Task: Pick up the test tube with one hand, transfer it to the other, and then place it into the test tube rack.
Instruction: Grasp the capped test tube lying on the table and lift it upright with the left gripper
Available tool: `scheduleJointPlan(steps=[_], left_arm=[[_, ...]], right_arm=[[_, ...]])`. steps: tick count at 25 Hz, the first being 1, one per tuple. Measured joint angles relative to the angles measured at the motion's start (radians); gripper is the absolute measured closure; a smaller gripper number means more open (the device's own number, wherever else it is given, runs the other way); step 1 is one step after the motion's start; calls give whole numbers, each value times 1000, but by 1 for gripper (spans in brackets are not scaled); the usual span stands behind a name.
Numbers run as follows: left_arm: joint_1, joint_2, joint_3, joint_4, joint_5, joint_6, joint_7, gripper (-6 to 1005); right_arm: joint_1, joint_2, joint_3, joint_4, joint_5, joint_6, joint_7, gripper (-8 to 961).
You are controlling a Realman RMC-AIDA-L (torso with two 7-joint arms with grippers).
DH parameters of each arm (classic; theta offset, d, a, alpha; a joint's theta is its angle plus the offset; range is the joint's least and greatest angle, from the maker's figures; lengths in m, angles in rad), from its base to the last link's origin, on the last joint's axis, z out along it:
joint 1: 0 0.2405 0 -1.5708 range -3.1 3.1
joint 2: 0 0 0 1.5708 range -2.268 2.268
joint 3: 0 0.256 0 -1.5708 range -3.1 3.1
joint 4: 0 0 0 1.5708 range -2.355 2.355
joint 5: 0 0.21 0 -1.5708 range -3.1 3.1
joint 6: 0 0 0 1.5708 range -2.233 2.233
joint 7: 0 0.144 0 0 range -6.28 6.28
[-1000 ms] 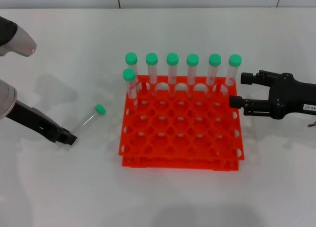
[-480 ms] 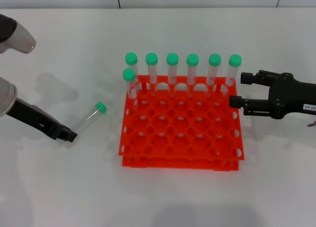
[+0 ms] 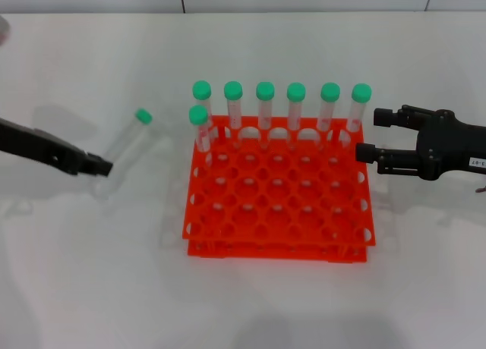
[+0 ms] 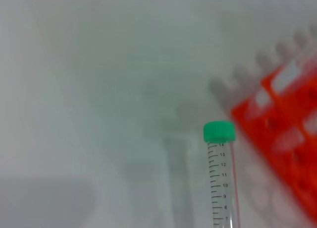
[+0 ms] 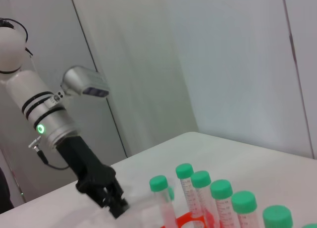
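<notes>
The test tube (image 3: 126, 142), clear with a green cap, hangs tilted above the table left of the rack, cap pointing up and toward the rack. My left gripper (image 3: 101, 167) is shut on its lower end. In the left wrist view the test tube (image 4: 221, 178) rises with its graduated scale showing, and the rack (image 4: 292, 139) is blurred beyond it. The orange-red test tube rack (image 3: 228, 248) stands mid-table. My right gripper (image 3: 370, 135), black with a white label, hovers open at the rack's right back corner. The right wrist view shows the left gripper (image 5: 115, 204) far off.
Several green-capped tubes (image 3: 265, 106) stand along the rack's back row, and one more (image 3: 200, 129) stands in the second row at the left. Most rack holes hold nothing. White tabletop surrounds the rack, with a wall behind.
My left gripper has risen from the table with the test tube, carrying it up and back; the tube lay on the table before. The right gripper has barely moved.
</notes>
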Motion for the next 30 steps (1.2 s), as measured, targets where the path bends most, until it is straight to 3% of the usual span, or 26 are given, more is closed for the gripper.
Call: scheduleJointPlan(steps=[6,13,17,30], left_arm=[[26,12,-89,28,-106,-6,41,800],[70,14,-206,52,-409,-74,142,799],[86,12,-217,30,-561,-111,209,799],[7,3,-211,-121,-628,-97,328,800]], right_arm=[[-3,0,0,0,13,1,-2,111],[0,0,13,-3,19,1,-4,111],[3,-1,13,-4,23,1,-7,111],[5,-1,13,-31,24,-4,-12,112]])
